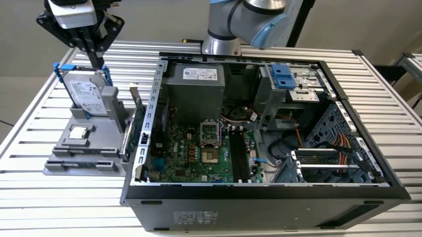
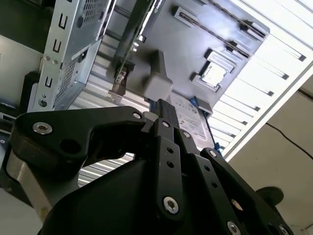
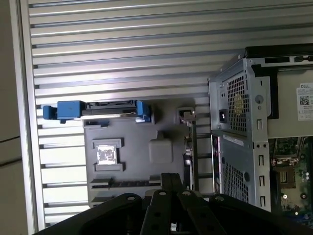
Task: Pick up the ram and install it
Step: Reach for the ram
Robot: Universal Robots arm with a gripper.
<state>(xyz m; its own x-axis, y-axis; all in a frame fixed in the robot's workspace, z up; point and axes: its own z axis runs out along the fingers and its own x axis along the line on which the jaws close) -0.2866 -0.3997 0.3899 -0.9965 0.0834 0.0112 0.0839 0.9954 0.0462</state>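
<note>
Counting what sits on the gray holder (image 1: 108,148): one hard drive (image 1: 87,94) upright in blue brackets at one end; one square processor chip (image 1: 79,132) in the holder's middle; two rams on edge in separate slots along the holder's opposite end; one green card (image 1: 137,123) on edge at the holder's side, next to the single open computer case (image 1: 264,197); the rams read only as thin dark strips, their chips too small to tell; my arm (image 1: 244,19) is cut off overhead; my gripper (image 1: 102,65) hangs point-down over the holder's hard-drive end, just above the drive, well apart from the rams; in the second wrist view my fingers (image 2: 166,127) press together, gripping nothing.
</note>
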